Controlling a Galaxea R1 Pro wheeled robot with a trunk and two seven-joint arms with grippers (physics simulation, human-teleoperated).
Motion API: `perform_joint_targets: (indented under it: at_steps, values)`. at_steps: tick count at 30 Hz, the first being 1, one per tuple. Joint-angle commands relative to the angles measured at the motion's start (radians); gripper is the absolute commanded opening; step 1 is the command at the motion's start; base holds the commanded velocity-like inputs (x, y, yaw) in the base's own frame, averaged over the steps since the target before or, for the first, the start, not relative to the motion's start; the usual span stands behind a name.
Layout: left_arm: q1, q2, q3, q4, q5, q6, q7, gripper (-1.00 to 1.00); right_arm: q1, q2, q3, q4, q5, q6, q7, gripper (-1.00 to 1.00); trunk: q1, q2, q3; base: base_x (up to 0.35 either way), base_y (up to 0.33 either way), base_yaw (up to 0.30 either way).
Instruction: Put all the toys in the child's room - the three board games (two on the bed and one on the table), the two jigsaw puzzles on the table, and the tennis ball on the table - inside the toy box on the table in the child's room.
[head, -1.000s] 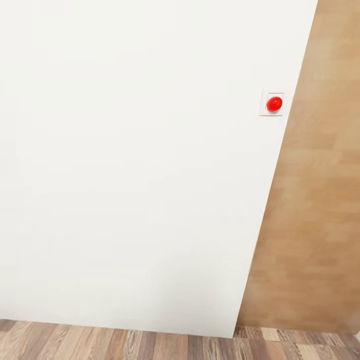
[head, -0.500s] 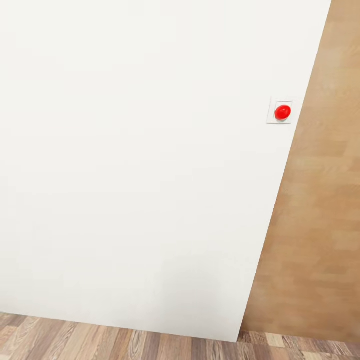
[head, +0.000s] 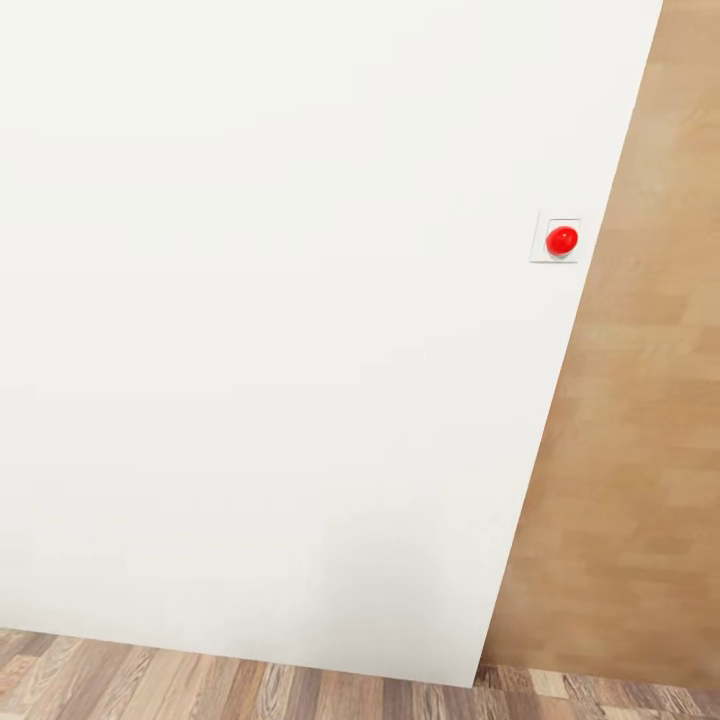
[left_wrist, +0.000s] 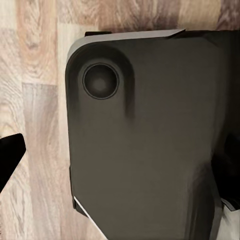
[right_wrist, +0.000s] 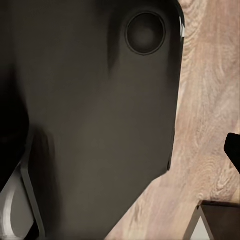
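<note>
I face a plain white wall (head: 280, 330) at close range in the head view. In the left wrist view, one black fingertip (left_wrist: 7, 157) of my left gripper pokes in beside my own dark base (left_wrist: 150, 130), above the wooden floor (left_wrist: 35, 75). The right wrist view is similar: a black fingertip (right_wrist: 233, 150) at the frame's edge, the dark base (right_wrist: 90, 115) and floor planks (right_wrist: 210, 100). The other fingertip of each gripper shows dark against the base, so the jaws stand wide apart.
A round red button (head: 562, 239) on a small white plate sits near the wall's right edge. A light wooden panel (head: 640, 450) stands right of the wall. Wood-plank floor (head: 200, 685) runs along its foot.
The whole head picture has shifted, so the camera moved: the red button now sits lower and a little further right, and the wall's edge lies further right.
</note>
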Motion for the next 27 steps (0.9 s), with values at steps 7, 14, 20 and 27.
perform_joint_targets:
  at_steps: [7,14,20,27]
  values:
    - [0.0,-0.001,-0.002,0.0,0.0,-0.037,0.061,1.0,0.0,0.0,-0.001,0.0,0.0,0.0,0.0,1.0,-0.027,0.049,0.021,0.0,0.0,0.0]
    - [0.0,-0.002,-0.002,0.0,-0.001,-0.041,0.097,1.0,0.0,0.0,-0.002,0.0,0.0,-0.004,0.0,1.0,-0.054,0.098,0.043,0.0,0.0,0.0]
    - [0.0,-0.001,-0.004,0.0,-0.001,-0.04,0.107,1.0,0.0,0.0,-0.004,0.0,-0.001,-0.052,0.0,1.0,-0.077,0.14,0.062,0.0,0.0,0.0]
    - [0.0,-0.002,-0.006,-0.002,-0.003,-0.043,0.118,1.0,0.0,0.0,-0.008,0.0,-0.007,-0.092,-0.01,1.0,-0.104,0.189,0.084,0.0,0.0,0.0]
